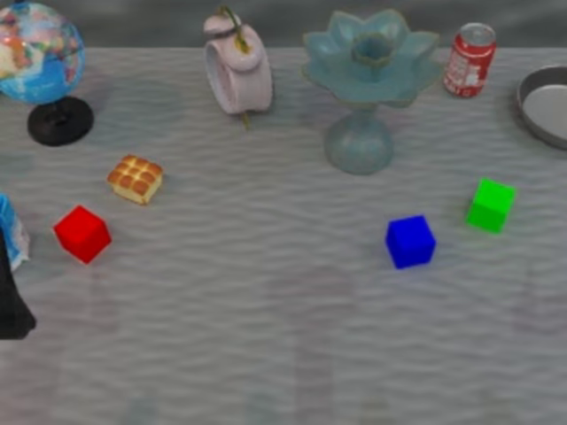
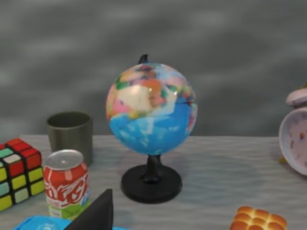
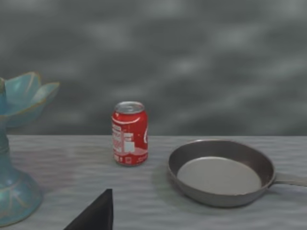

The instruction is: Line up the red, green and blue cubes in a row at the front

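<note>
The red cube (image 1: 82,233) sits on the table at the left, in front of a tan bread-like block. Over on the right, the blue cube (image 1: 410,241) rests with the green cube (image 1: 491,204) a little behind it and further right. None of the three cubes shows in either wrist view. My left arm (image 1: 11,301) is a dark shape at the left edge, just left of the red cube and apart from it. My right arm is outside the top view; only a dark tip of its gripper (image 3: 96,214) shows, facing the back right of the table.
Along the back stand a globe (image 1: 40,53), a pink alarm clock (image 1: 237,71), a blue lotus-shaped stand (image 1: 368,80), a red soda can (image 1: 469,59) and a pan (image 1: 547,106). The bread block (image 1: 135,179) lies behind the red cube. A puzzle cube (image 2: 17,172), cup (image 2: 70,134) and second can (image 2: 65,184) crowd the far left.
</note>
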### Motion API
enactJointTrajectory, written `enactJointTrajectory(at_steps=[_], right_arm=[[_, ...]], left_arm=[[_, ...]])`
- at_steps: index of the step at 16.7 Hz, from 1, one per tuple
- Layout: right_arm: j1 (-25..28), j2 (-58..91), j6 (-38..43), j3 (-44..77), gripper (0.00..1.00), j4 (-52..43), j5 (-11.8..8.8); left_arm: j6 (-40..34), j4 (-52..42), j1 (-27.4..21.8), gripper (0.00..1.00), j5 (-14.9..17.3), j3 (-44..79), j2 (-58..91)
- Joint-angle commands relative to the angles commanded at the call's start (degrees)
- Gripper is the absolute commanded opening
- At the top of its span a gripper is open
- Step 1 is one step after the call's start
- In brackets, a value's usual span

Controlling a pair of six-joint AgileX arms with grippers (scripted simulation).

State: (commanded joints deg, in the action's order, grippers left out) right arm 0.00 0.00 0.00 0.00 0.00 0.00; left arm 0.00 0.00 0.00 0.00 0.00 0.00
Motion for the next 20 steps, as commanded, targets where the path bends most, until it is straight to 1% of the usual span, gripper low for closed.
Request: enactJointTrajectory(at_steps=[4, 8, 11, 20], right_arm=[[0.0, 0.0, 0.0, 0.0, 1.00, 0.0, 0.0], [0.0, 0.0, 0.0, 0.0, 1.00, 0.0, 0.0], [0.0, 0.0, 0.0, 0.0, 1.00, 0.0, 0.0], [0.0, 0.0, 0.0, 0.0, 1.00, 0.0, 0.0]], left_arm=[[0.6, -1.1, -0.2, 1.00, 0.1, 1.7, 1.8], [3.9, -7.5, -0.7, 1.00, 0.2, 11.7, 12.6], [7.7, -14.8, -1.1, 1.00, 0.1, 22.9, 27.1], [21.7, -41.9, -3.1, 1.00, -0.2, 60.7, 82.5]])
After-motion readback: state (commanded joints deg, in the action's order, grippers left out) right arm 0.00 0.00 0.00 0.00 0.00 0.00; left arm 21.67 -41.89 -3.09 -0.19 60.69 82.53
